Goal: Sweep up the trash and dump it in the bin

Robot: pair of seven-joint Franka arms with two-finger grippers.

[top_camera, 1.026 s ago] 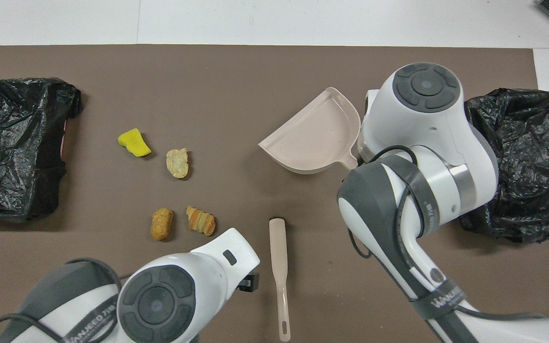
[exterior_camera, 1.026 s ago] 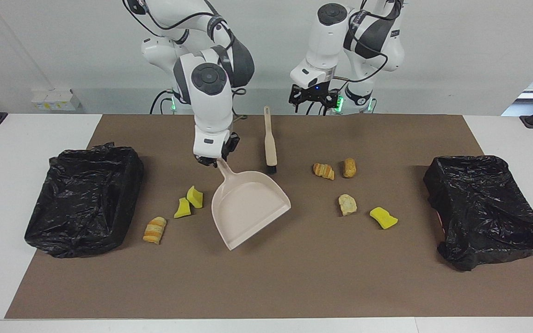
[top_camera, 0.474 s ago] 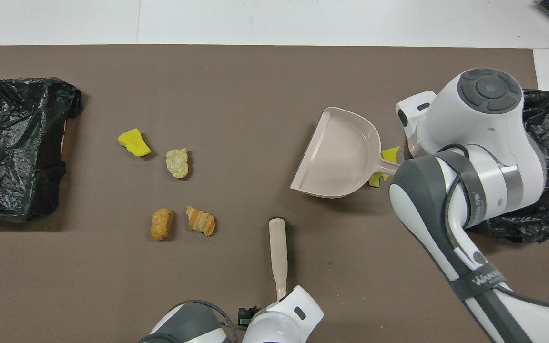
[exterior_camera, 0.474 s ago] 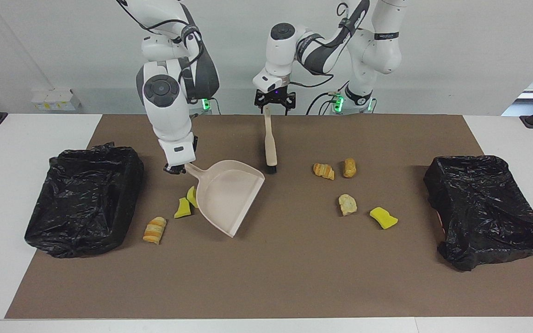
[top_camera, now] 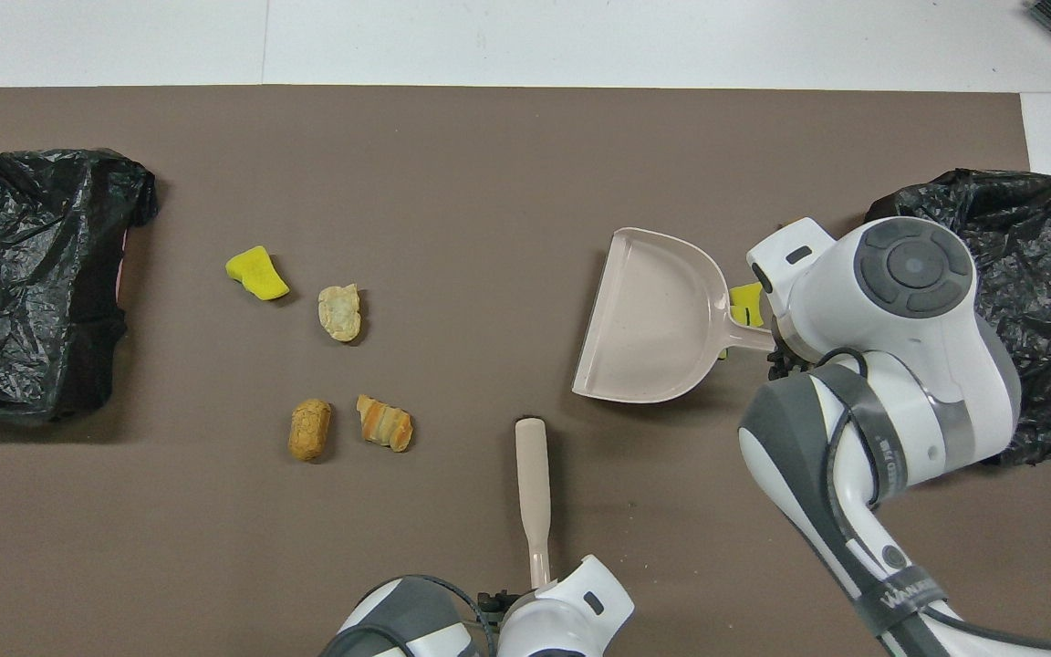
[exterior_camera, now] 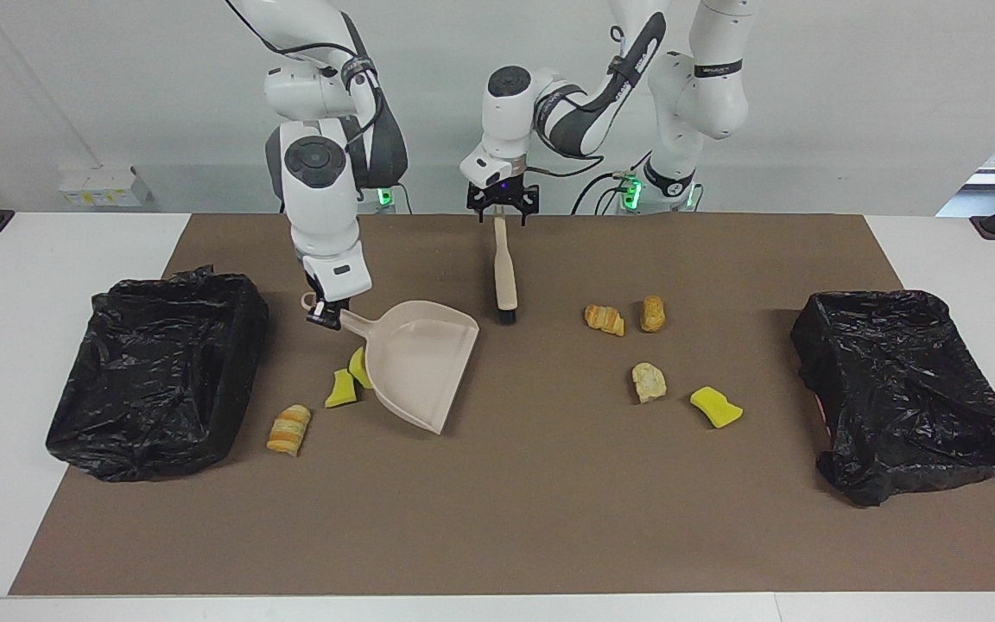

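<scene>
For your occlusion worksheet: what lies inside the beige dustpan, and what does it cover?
The dustpan holds nothing; its pan shows bare in both views. Its edge toward the right arm's end partly covers a yellow sponge piece. What may lie beneath the pan cannot be seen.

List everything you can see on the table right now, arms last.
mat: 1, brown, covering the table's middle
bins: 2, black-bagged, one at each end of the mat
dustpan: 1, beige, toward the right arm's end
brush: 1, beige with dark bristles, mid-table, near the robots
sponge pieces: 3, yellow, two beside the dustpan, one toward the left arm's end
bread-like bits: 4, golden-brown, one near the right arm's bin, three toward the left arm's end
right gripper: shut on dustpan handle
left gripper: open over brush handle
</scene>
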